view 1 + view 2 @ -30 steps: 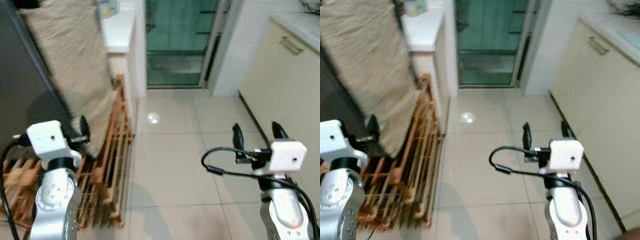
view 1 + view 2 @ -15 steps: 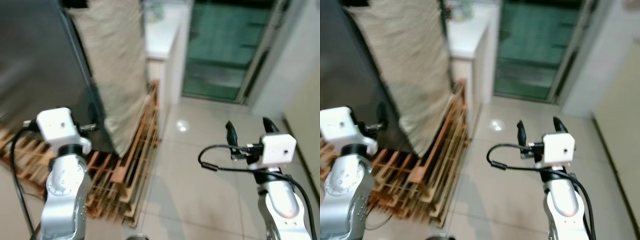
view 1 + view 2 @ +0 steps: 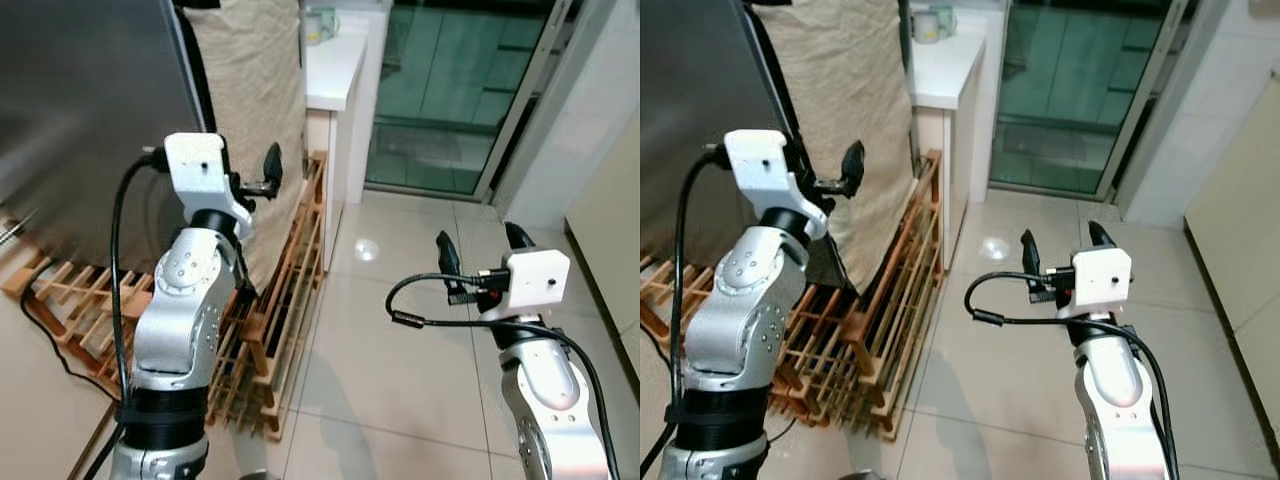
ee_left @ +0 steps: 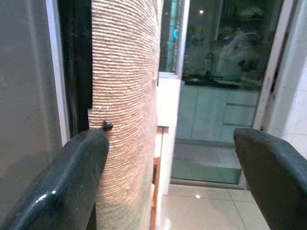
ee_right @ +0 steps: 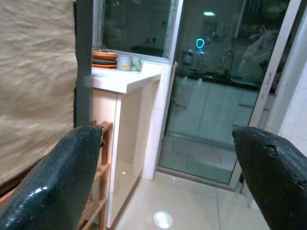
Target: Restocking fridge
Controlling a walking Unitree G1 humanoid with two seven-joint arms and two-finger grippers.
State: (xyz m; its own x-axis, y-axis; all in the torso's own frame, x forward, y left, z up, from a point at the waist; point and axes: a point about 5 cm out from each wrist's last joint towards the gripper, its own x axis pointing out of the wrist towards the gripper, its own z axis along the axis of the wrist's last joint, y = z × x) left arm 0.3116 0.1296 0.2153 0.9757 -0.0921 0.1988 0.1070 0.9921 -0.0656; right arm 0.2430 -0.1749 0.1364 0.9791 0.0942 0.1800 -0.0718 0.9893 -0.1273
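- The fridge (image 3: 80,110) is a tall dark grey body at the robot's left; its long axis runs upright, and its broad flat face is turned toward the tiled floor (image 3: 400,330).
- A beige woven cloth (image 3: 250,110) hangs along the fridge's far edge, draped straight down to the wooden racks (image 3: 280,300) that lean at its foot.
- The left gripper (image 3: 268,172) is raised in front of the cloth, just beside the fridge's far edge; its two black fingers (image 4: 72,182) are spread wide with nothing between them, and they touch neither fridge nor cloth.
- In the left wrist view the fridge face and its dark edge sit beside one finger, with the cloth next to it and a glass door beyond.
- The right gripper (image 3: 478,250) is held out over the bare floor, well apart from the fridge, with its fingers (image 5: 53,177) parted and holding nothing.
- One white counter (image 3: 335,65) stands beyond the cloth; near its far corner sit a pale mug (image 5: 124,63), a second cup just beside it, and a small stack of plates (image 5: 104,57).
- One sliding glass door (image 3: 450,90) closes the far side of the floor, and a cream cabinet (image 3: 1240,220) runs along the robot's right.
- Two silver arms are in view, each with a white camera block at the wrist and a black cable looping from it.
- One bright spot of light reflects on the floor tiles before the door.
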